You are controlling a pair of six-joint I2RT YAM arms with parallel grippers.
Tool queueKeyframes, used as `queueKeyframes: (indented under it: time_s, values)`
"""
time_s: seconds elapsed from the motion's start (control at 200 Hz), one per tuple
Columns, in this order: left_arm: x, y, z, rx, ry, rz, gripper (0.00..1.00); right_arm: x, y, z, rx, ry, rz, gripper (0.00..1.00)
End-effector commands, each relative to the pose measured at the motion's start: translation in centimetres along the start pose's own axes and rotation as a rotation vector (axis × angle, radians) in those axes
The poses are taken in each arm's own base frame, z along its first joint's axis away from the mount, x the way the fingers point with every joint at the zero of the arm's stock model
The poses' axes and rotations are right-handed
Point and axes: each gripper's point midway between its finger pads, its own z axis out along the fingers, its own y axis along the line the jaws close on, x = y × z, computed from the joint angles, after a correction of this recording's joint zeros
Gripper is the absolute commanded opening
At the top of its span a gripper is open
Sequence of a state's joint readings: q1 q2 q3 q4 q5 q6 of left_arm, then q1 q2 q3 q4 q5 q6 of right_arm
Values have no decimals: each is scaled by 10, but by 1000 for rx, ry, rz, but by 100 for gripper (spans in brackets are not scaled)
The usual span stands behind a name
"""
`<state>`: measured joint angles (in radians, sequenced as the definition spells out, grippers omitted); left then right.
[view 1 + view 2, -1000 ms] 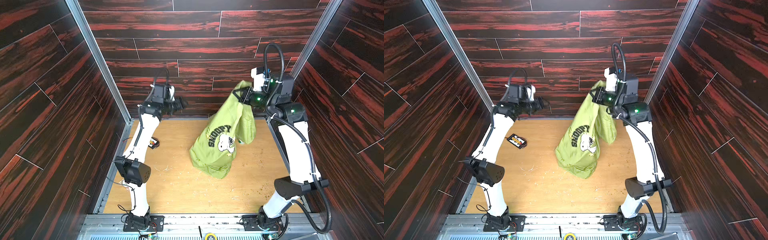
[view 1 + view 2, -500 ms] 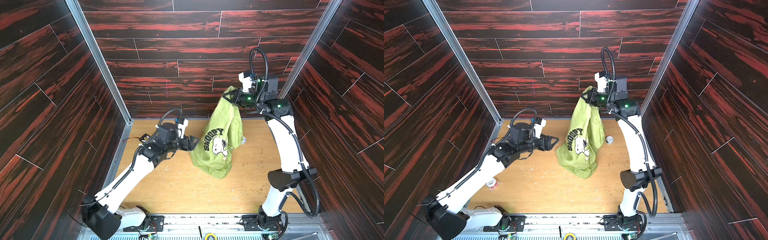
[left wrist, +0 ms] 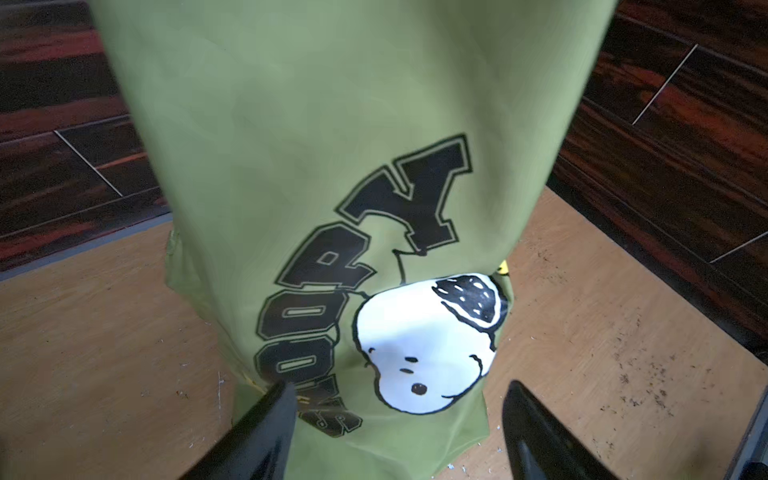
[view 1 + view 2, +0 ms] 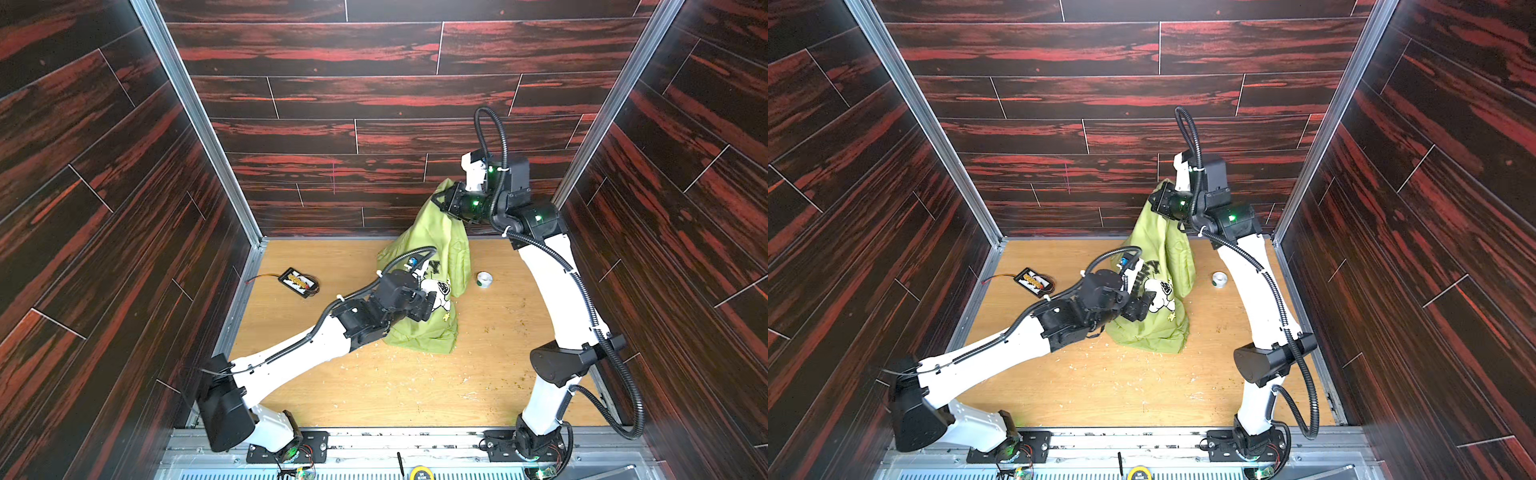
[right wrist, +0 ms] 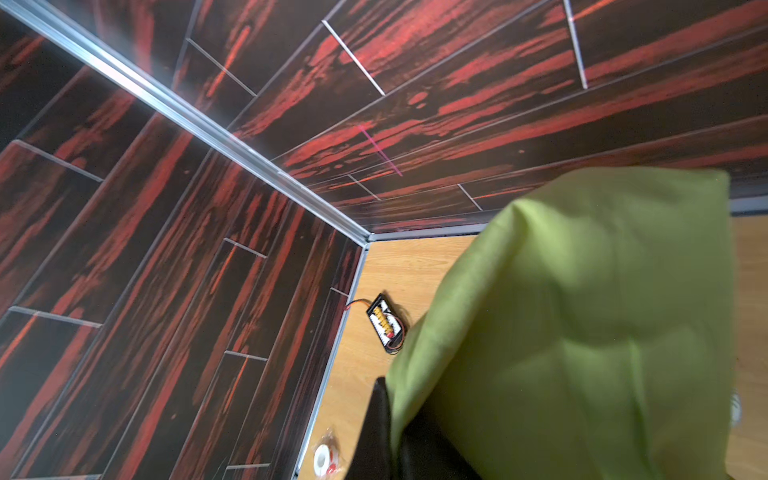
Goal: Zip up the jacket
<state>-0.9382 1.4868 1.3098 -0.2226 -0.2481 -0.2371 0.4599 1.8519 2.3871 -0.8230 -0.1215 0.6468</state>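
The right gripper pinches the jacket up high. The left gripper gapes wide; it should move on to the cloth ahead before it closes.

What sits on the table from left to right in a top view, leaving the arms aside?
small black device with wires → jacket → small white roll
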Motion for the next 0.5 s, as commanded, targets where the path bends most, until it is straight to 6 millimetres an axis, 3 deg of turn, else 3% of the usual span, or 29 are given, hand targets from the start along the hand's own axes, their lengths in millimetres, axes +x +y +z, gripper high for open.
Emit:
queueKeyframes:
  time_s: [0.0,0.205,0.371,0.421,0.441,0.491]
  values:
    - [-31,-10,5,-2,-84,-41,81,-12,6,-13,13,-73,29,0]
    - [-30,-36,30,20,-85,-51,81,-14,2,-20,39,-102,56,0]
    - [-11,-15,57,-156,-40,-77,79,-17,5,-29,33,-124,60,0]
    - [-12,-15,58,-160,-50,-80,75,-18,7,-32,27,-129,57,0]
    - [-3,-15,67,-167,-30,-72,72,-18,8,-33,24,-129,57,0]
    - [-2,-16,72,-167,-28,-70,54,-21,10,-38,19,-140,48,0]
